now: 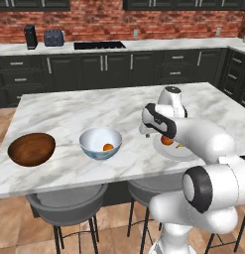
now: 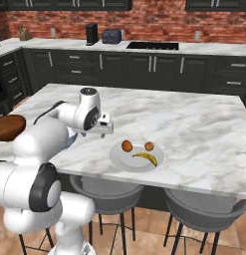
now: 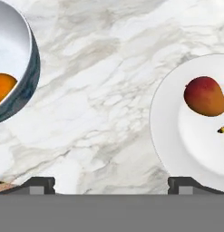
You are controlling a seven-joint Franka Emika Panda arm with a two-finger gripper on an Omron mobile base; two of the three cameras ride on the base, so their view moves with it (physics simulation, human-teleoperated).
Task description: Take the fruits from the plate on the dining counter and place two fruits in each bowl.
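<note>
On the white marble dining counter [image 1: 69,114] stand a dark wood bowl [image 1: 31,149] at the left and a white-blue bowl [image 1: 100,143] holding one orange fruit [image 1: 108,147]. The same bowl [image 3: 34,68] and fruit [image 3: 2,87] sit at the left of the hand view. To the right, the pale plate [image 2: 119,158] carries two red-orange fruits [image 2: 126,146] [image 2: 149,146] and a small yellow banana [image 2: 146,158]. My gripper [image 3: 111,183] hangs open and empty over bare marble between bowl and plate [image 3: 163,122], with a red-orange fruit [image 3: 205,96] to its right.
Three grey stools [image 1: 67,203] [image 2: 107,191] stand under the near counter edge. Along the brick wall, the back counter holds a toaster [image 1: 53,37], a dark coffee machine [image 1: 30,36] and a cooktop [image 1: 99,45]. My own arm [image 1: 193,136] covers part of the plate in the left base view.
</note>
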